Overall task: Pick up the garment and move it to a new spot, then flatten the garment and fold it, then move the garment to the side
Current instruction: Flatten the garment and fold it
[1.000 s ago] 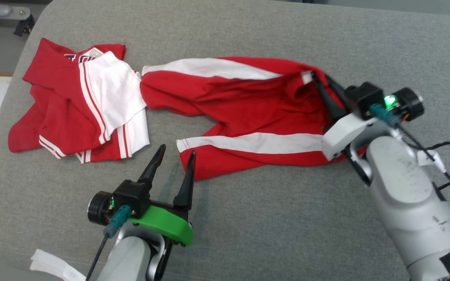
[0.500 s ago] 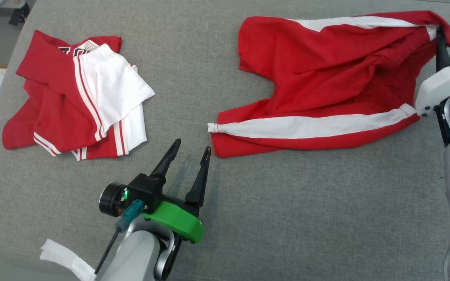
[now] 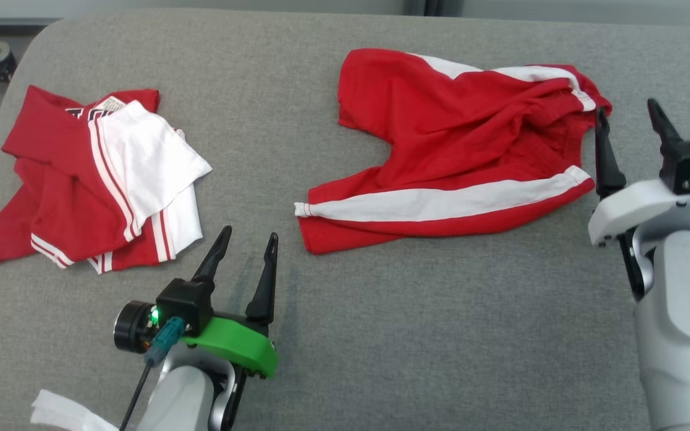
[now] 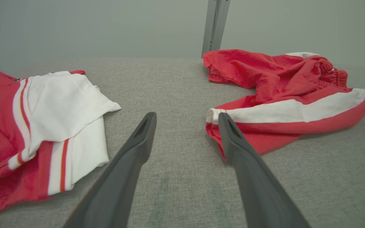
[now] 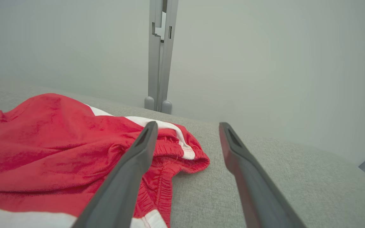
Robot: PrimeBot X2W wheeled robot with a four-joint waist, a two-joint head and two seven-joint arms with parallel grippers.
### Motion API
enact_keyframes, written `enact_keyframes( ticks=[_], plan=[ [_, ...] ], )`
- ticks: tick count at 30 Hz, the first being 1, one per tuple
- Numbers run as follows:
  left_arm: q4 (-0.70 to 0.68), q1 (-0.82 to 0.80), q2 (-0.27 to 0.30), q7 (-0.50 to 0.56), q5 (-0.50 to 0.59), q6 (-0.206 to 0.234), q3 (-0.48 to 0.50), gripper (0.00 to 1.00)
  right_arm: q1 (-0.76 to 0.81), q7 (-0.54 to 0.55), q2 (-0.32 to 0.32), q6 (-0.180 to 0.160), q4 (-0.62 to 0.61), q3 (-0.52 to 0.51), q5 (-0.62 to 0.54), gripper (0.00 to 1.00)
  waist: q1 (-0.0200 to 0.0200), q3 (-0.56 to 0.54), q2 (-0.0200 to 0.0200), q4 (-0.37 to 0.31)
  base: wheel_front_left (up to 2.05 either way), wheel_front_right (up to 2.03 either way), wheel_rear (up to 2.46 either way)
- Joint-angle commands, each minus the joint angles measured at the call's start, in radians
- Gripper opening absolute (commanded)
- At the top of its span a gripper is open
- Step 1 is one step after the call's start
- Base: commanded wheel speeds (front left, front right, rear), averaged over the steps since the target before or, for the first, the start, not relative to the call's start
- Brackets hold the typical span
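Right claw [image 3: 627,108] agape beside shorts [image 3: 441,137]

left claw [image 3: 250,231]: jaws apart, empty | right claw [image 3: 626,106]: jaws apart, empty, well right of left claw

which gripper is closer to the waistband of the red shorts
Right. The right gripper, open, is just beside the waistband at the right end of the red shorts. The left gripper, also open, is off by the leg hem at the opposite end.

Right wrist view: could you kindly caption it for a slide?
Open right tool at the waistband of red shorts on a grey surface.
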Motion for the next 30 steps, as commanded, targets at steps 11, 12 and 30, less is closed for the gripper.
enact_keyframes(
  ticks=[11, 12, 30],
  plan=[
    [0.002, 0.134, 0.003, 0.0, 0.036, 0.018, 0.117, 1.0, 0.304, 0.0, 0.011, -0.002, -0.094, 0.096, 0.176, 1.0, 0.0, -0.151, 0.0, -0.1, 0.0, 0.0, 0.0],
    [0.0, 0.146, 0.003, 0.0, 0.037, 0.02, 0.125, 1.0, 0.322, 0.0, 0.011, -0.002, -0.093, 0.105, 0.188, 1.0, 0.0, -0.16, 0.0, -0.106, 0.0, 0.0, 0.0],
    [-0.013, 0.206, 0.003, 0.0, 0.016, 0.022, 0.157, 1.0, 0.421, 0.0, 0.011, -0.002, -0.091, 0.174, 0.248, 1.0, 0.0, -0.172, 0.0, -0.152, 0.0, 0.0, 0.0]
  ],
)
